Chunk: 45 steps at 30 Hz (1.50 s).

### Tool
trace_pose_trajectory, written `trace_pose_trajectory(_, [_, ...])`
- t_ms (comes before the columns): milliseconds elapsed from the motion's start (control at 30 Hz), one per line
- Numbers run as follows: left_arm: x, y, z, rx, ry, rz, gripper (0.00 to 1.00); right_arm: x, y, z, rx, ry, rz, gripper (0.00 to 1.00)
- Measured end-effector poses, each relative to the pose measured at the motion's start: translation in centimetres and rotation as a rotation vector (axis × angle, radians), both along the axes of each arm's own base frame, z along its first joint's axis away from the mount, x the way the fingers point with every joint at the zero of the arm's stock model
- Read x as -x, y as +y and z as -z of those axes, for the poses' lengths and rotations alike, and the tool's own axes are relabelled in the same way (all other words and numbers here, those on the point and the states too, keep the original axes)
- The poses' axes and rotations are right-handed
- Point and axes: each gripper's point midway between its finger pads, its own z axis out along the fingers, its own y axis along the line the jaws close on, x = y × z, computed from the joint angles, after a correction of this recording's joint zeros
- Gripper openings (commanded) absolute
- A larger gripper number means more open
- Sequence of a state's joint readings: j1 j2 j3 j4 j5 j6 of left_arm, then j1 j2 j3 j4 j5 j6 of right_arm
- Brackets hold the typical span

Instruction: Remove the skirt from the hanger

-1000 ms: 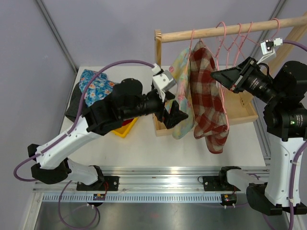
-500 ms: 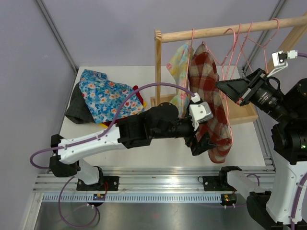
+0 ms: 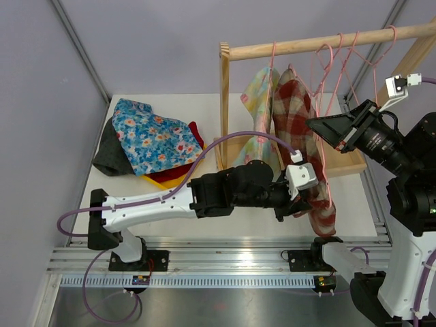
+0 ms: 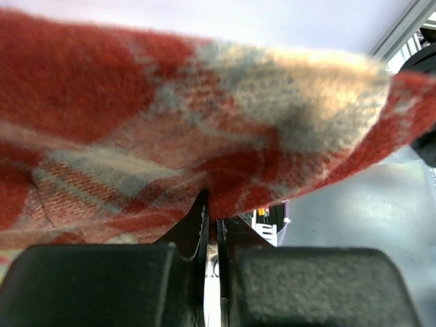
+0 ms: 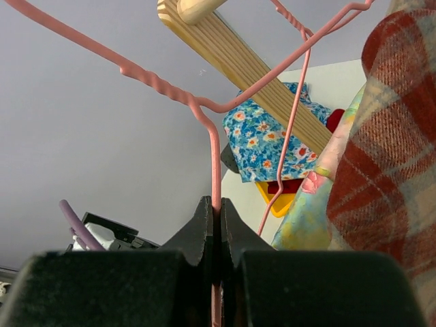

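Left tool point(image 4: 212, 219) is clamped shut on the bottom edge of the plaid skirt point(image 3: 294, 119), which hangs near the left end of the wooden rail point(image 3: 320, 42). My right tool point(image 5: 216, 212) is closed on a pink wire hanger point(image 5: 215, 160), the skirt's own by my reckoning. Only a thin fold sits in my left grip, so a pull may slip it. If the waist snags, the hanger could wrench loose or drag the floral garment point(image 3: 257, 102) alongside.
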<state>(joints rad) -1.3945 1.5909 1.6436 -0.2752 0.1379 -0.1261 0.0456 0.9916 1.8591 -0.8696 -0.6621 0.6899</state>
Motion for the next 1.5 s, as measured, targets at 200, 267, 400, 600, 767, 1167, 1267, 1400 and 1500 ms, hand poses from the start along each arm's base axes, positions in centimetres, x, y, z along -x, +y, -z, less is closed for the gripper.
trace_pose_trajectory(200, [0.8,1.2,3.0,-0.009,0.023,-0.003,0.00,-0.8,-0.4,0.3,0.022,0.020,0.034,0.00])
trace_pose_trajectory(267, [2.2,2.1,4.3,-0.006,0.040,0.011,0.00,-1.1,-0.6,0.2,0.033,0.033,0.044,0.00])
trace_pose_trajectory(400, [6.2,2.8,6.7,-0.013,0.063,0.057,0.00,-1.5,-0.6,0.0,0.048,0.055,0.044,0.00])
trace_pose_trajectory(600, [13.4,1.2,11.1,-0.098,0.085,0.125,0.00,-1.9,-0.5,0.5,0.071,0.085,0.033,0.00])
trace_pose_trajectory(767, [17.9,2.2,17.7,-0.267,0.125,0.175,0.00,-2.8,-0.5,0.7,0.081,0.084,0.033,0.00])
trace_pose_trajectory(1167, [18.3,10.5,26.2,-0.650,0.089,0.104,0.00,-13.1,-1.4,0.5,0.075,0.040,0.138,0.00])
trace_pose_trajectory(1267, [16.4,11.4,23.6,-0.616,0.058,0.033,0.00,-13.9,-1.4,1.6,0.076,0.055,0.143,0.00])
trace_pose_trajectory(1400, [13.4,12.9,17.7,-0.521,0.012,-0.079,0.00,-14.2,-1.6,3.8,0.081,0.090,0.151,0.00])
trace_pose_trajectory(1500, [10.4,14.6,12.8,-0.432,-0.023,-0.192,0.00,-13.9,-1.7,5.2,0.085,0.115,0.158,0.00])
